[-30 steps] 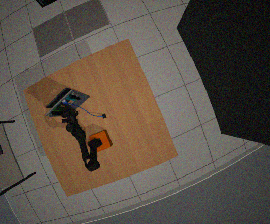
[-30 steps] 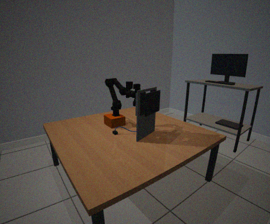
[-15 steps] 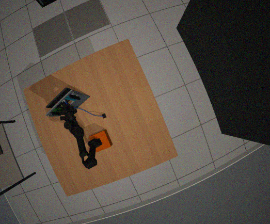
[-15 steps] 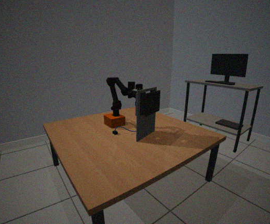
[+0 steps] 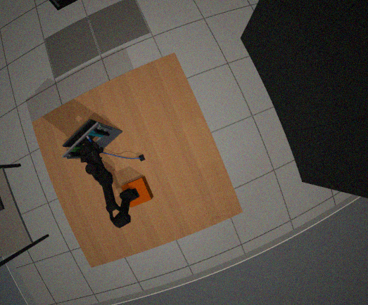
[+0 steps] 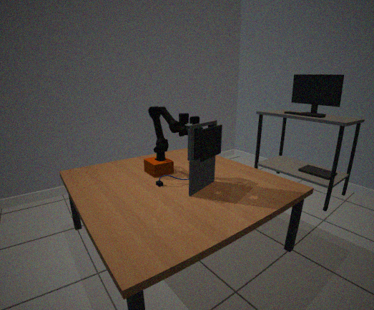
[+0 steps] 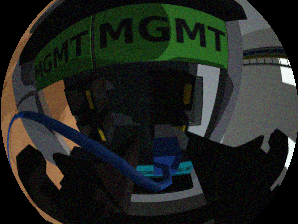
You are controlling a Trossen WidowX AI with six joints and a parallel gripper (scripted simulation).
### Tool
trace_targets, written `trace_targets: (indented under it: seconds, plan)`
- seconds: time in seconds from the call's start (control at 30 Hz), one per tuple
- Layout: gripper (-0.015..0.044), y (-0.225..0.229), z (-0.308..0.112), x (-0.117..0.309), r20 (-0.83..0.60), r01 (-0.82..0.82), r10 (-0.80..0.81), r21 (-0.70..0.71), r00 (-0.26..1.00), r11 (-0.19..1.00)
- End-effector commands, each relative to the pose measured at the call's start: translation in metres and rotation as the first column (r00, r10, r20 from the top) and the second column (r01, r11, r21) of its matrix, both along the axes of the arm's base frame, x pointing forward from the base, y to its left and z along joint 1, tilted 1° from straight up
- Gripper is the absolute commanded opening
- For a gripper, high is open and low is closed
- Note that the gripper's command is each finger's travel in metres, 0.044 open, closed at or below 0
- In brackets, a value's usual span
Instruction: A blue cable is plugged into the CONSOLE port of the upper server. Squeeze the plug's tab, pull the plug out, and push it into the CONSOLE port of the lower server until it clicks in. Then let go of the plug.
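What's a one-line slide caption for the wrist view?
Blue cable and its plug between the gripper's fingers, below green MGMT labels.

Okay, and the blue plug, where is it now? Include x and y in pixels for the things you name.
In the wrist view, the blue plug [image 7: 166,162] sits low, just right of centre, between the gripper's fingers, below the green MGMT labels [image 7: 162,31].

Two green MGMT labels [image 7: 161,31], one blue cable [image 7: 95,148] [image 5: 121,156] (just one).

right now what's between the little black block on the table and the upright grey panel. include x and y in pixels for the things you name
The blue cable [image 5: 121,156] [image 6: 181,178] [image 7: 90,142] runs there, seen in the exterior view.
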State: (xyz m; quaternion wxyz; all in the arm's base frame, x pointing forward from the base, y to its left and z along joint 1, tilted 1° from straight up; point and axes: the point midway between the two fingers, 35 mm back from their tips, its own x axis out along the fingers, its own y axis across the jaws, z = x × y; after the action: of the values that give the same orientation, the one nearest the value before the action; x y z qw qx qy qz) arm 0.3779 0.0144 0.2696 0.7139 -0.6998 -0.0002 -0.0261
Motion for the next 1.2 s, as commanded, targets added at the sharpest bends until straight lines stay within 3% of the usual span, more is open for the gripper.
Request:
trace_targets:
  seconds: [0.0, 1.03, 1.17]
  plan:
    - [0.0206, -0.0002, -0.0002, -0.0001, -0.001, 0.0, 0.0, 0.0, 1.0, 1.0]
    - [0.0, -0.0002, -0.0002, -0.0001, -0.001, 0.0, 0.0, 0.0, 1.0, 1.0]
    - [0.0, -0.0001, -0.0001, 0.0002, 0.001, 0.0, 0.0, -0.001, 1.0, 1.0]
